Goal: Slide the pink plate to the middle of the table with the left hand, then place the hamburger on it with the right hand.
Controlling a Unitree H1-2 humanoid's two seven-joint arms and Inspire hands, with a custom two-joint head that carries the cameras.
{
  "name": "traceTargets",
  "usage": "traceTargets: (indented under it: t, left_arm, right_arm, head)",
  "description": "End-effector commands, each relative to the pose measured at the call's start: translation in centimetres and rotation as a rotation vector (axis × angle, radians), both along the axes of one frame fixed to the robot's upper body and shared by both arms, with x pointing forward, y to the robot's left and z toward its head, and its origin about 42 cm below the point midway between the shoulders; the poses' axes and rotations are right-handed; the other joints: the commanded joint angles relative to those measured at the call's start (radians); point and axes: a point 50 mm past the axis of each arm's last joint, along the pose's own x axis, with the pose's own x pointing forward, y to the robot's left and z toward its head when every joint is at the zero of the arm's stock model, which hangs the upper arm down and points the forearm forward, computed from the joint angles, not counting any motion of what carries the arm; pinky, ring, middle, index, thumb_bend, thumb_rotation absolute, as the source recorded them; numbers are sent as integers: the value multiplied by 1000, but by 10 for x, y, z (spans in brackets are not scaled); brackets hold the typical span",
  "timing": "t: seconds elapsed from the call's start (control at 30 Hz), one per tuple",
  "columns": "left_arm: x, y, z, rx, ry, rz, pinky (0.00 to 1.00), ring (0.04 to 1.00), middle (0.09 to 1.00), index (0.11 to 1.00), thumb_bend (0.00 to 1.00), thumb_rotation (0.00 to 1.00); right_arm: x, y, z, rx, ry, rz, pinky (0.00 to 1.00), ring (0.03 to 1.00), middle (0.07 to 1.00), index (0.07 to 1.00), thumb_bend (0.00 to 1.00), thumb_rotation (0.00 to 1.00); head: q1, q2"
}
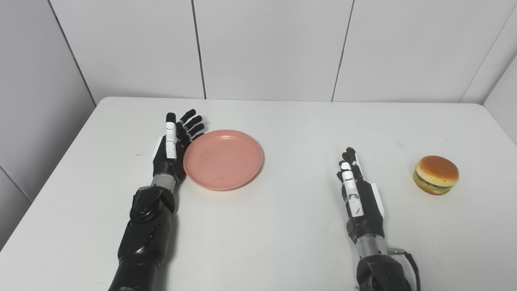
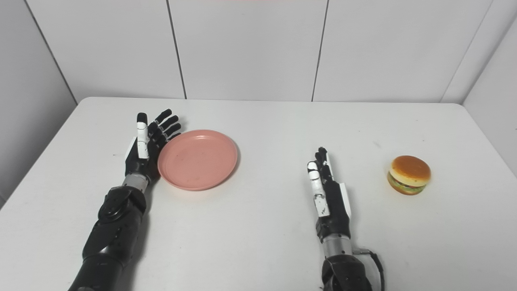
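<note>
You have no brand, label or readable writing anywhere in either view; the plate, the hamburger and both arms carry none that can be made out.

The worktop (image 1: 282,242) is plain white with rounded far corners, matte and bare apart from a few faint specks. Behind it stand pale wall panels (image 1: 266,44) divided by thin dark seams, and angled panels close in at both sides.

Your pink plate (image 1: 223,159) lies flat on the worktop, left of the middle, its shallow inside holding nothing. Your left robot hand (image 1: 174,139) stands on edge just beside the plate's left rim, fingers (image 1: 193,121) straight and spread, reaching past the far-left part of the rim; it grips nothing. Whether the palm actually touches the rim cannot be told.

Your right robot hand (image 2: 328,194) rests right of the middle, also on edge, fingers stretched forward and close together, holding nothing. It is well apart from the plate.

The hamburger (image 2: 409,175) sits upright on the worktop to the right of that hand, near it but clearly apart, with a tan bun, a pale layer and a green and dark filling showing.
</note>
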Motion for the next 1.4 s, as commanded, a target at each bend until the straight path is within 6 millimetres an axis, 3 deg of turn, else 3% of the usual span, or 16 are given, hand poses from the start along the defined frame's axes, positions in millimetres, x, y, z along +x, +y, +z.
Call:
traceTargets:
  t: [0.0,0.6,1.37]
  left_arm:
    - [4,-8,5,-9,6,-13,819,843,837,817,918,1000]
    - [1,-43,2,9,5,-70,807,832,826,815,907,1000]
    - [-10,-90,4,8,10,-168,847,855,842,827,903,1000]
  right_arm:
    - [10,10,16,14,-65,13,1000,1000,1000,1000,592,893]
    - [10,12,17,16,-72,12,1000,1000,1000,1000,551,934]
    - [11,10,18,12,-67,17,1000,1000,1000,1000,589,917]
  head:
    - [0,-1]
    - [0,5]
    - [6,5]
